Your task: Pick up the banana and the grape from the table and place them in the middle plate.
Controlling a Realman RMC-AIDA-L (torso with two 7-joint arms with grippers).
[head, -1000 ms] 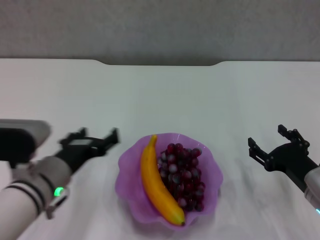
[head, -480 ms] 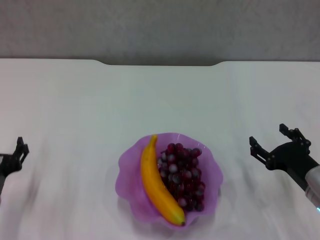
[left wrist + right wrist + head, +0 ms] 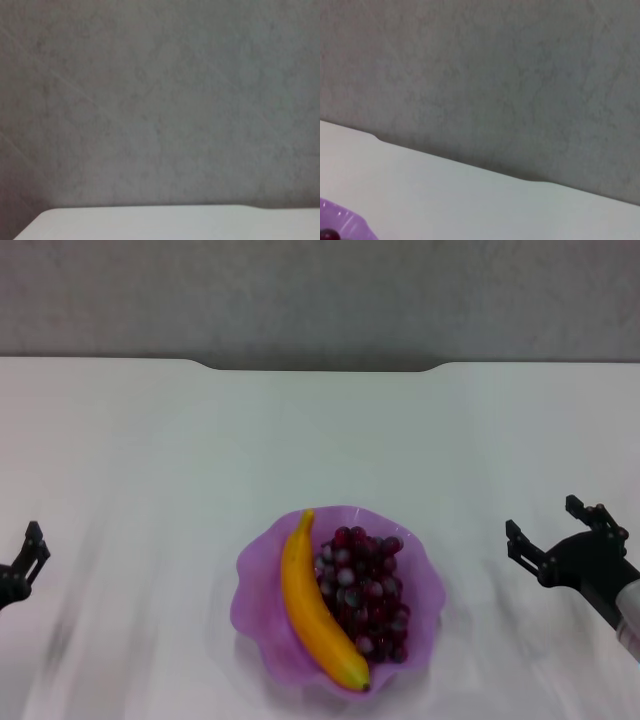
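Observation:
The yellow banana (image 3: pixel 312 605) and the bunch of dark red grapes (image 3: pixel 366 590) lie side by side in the purple scalloped plate (image 3: pixel 253 590), banana on the left. The plate stands on the white table (image 3: pixel 320 440), near its front middle. My right gripper (image 3: pixel 548 524) is open and empty, low over the table to the right of the plate and well apart from it. My left gripper (image 3: pixel 24 558) shows only at the far left edge, far from the plate. The right wrist view shows a bit of the plate's rim (image 3: pixel 342 222).
The table's notched far edge (image 3: pixel 320 367) meets a grey wall (image 3: pixel 320 290). The left wrist view shows only that wall (image 3: pixel 160 100) and a strip of tabletop (image 3: pixel 150 225). Nothing else stands on the table.
My left arm has drawn back from just left of the plate to the far left edge of view. My right gripper has shifted slightly right and nearer. Banana and grapes have not moved.

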